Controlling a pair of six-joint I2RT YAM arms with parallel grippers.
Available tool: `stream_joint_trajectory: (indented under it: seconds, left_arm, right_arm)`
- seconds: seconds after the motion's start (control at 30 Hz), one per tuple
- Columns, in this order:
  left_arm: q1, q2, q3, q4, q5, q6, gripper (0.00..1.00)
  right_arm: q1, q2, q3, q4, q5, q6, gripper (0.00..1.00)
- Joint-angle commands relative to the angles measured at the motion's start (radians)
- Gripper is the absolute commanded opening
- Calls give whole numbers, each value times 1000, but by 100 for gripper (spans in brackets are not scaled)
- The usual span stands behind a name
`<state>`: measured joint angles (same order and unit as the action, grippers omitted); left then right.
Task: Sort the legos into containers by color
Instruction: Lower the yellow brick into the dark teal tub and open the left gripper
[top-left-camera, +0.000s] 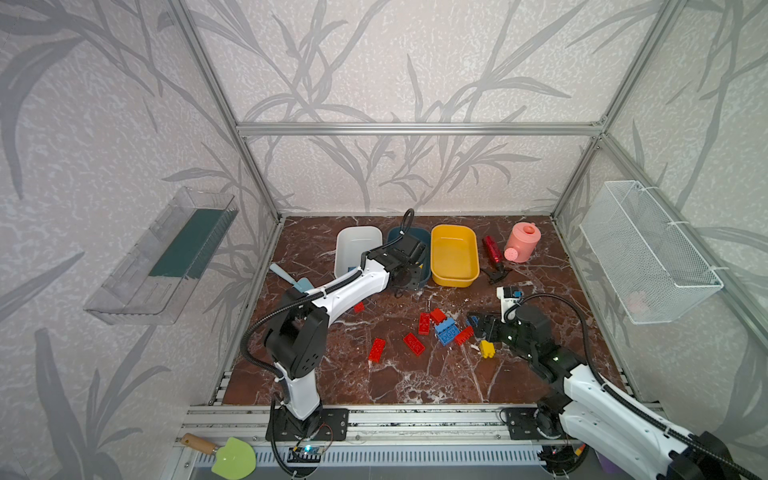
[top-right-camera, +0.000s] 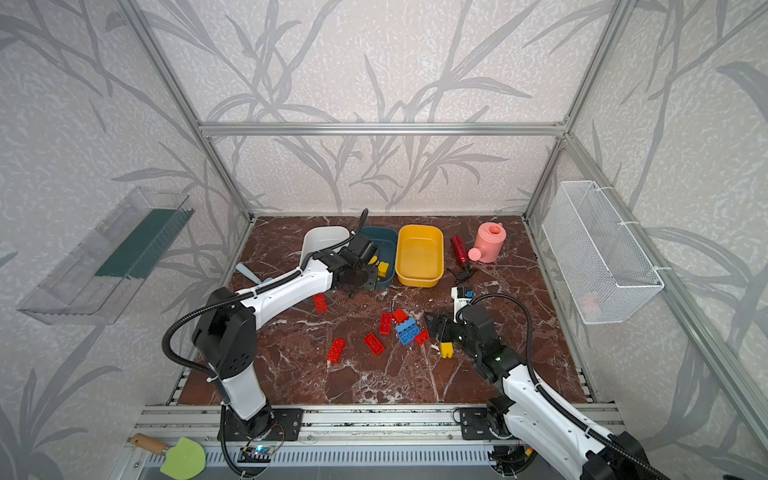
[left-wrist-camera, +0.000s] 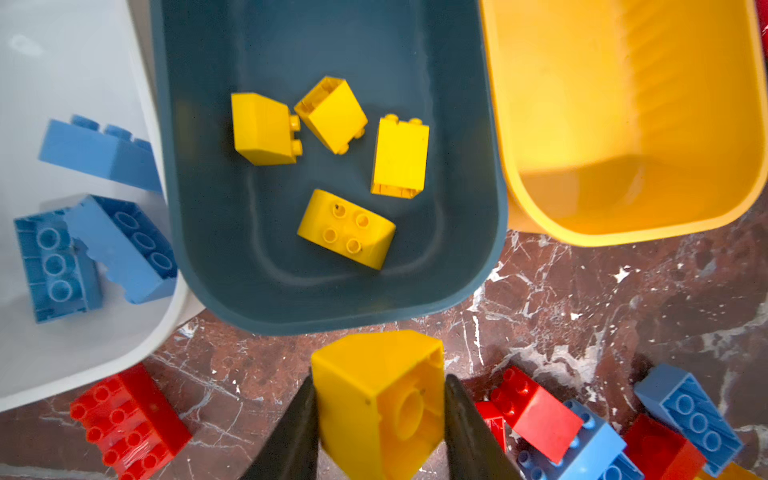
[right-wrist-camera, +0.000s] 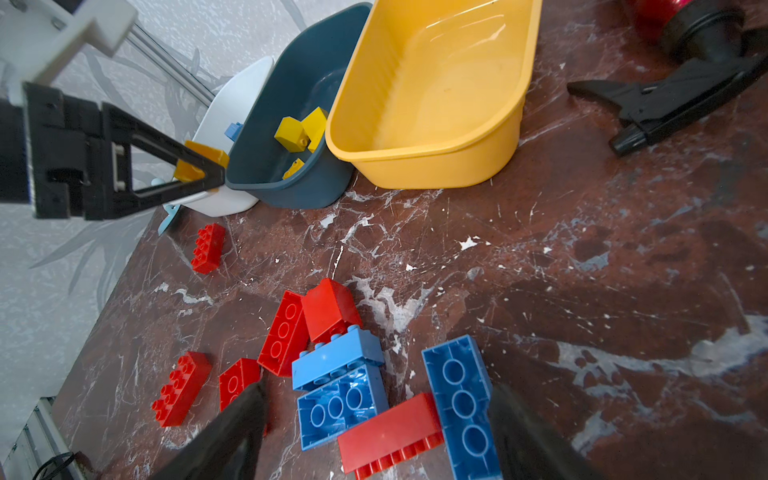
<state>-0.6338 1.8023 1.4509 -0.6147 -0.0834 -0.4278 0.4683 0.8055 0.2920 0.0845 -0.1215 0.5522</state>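
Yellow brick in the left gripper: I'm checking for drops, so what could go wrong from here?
1. The yellow brick, pinched in the left gripper, looks short of the teal tub's near rim in the wrist view; letting go now could drop it on the table.
2. The open right gripper spans a blue brick lying against a red brick; it might take both.
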Motion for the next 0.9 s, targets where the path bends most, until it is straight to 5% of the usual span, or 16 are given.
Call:
stream_joint_trajectory:
  seconds: [0.0, 0.77, 0.87]
  left_arm:
    - [39, 26, 69, -51, 13, 29, 41]
    - [141, 436, 531, -163, 106, 67, 41]
    - [140, 456, 558, -177, 104, 67, 47]
  right_arm:
    - [-3, 4, -10, 28, -13, 3, 84]
    - [-3, 7, -16, 49, -41, 18, 85]
    - [-3, 1, -16, 42, -40, 14, 85]
